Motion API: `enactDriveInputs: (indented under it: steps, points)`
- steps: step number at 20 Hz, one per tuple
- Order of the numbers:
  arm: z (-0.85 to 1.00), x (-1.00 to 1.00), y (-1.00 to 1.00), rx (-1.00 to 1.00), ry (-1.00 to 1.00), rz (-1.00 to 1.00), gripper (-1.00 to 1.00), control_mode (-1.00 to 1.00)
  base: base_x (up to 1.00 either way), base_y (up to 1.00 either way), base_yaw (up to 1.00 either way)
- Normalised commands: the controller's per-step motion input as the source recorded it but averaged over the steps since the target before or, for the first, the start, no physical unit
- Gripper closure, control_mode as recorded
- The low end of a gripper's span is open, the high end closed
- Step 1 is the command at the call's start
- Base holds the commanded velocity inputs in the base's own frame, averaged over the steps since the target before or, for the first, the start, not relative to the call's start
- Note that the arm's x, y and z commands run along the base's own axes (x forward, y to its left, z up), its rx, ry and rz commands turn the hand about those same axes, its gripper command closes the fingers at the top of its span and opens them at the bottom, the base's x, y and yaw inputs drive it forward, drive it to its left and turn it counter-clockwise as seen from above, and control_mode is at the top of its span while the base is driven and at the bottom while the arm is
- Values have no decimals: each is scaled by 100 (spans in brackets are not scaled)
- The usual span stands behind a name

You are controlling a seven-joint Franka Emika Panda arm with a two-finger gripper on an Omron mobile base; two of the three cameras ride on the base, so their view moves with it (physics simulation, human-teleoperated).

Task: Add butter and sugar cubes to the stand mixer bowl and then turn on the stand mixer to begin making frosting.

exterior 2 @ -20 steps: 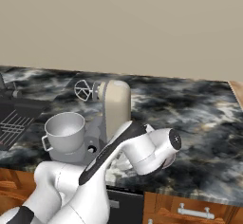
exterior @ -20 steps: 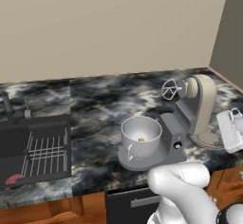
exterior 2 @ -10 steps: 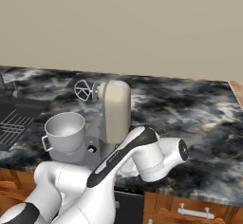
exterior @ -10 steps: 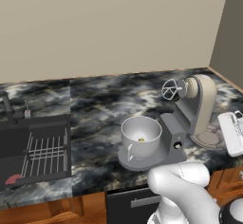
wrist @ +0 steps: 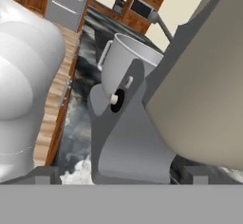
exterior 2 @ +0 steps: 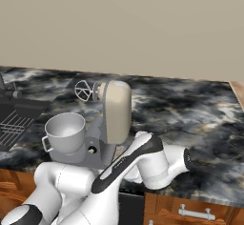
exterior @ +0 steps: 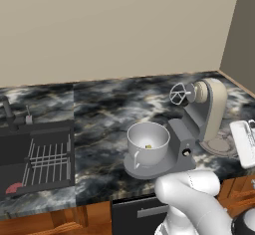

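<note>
One stand mixer [exterior: 201, 117] head tilted back, small yellow piece [exterior: 148, 146] inside its bowl [exterior: 148, 142], hand [wrist: 118, 173] spread wide

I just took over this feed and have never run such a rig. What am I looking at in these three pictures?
A white robot arm on a driving base, in a rendered kitchen. Two pictures come from cameras behind the arm, left and right; the third looks along its hand. On the dark counter stands the mixer, head tilted back, whisk raised. The bowl sits on its base with something small and yellowish inside. The hand camera faces the mixer's knob. The gripper holds nothing.
</note>
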Motion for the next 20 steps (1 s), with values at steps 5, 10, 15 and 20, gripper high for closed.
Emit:
enactDriveInputs:
  steps: [5, 10, 15, 20]
  points:
    - [-4, -3, 0, 9, -4, 11, -100, -100, 0, 0, 0]
    - [0, -10, 4, 3, -4, 9, -100, -100, 0, 0, 0]
    - [0, 0, 19, 1, 0, 8, -100, -100, 0, 0, 0]
    - [-5, 0, 19, 0, 0, 1, -100, -100, 0, 0, 0]
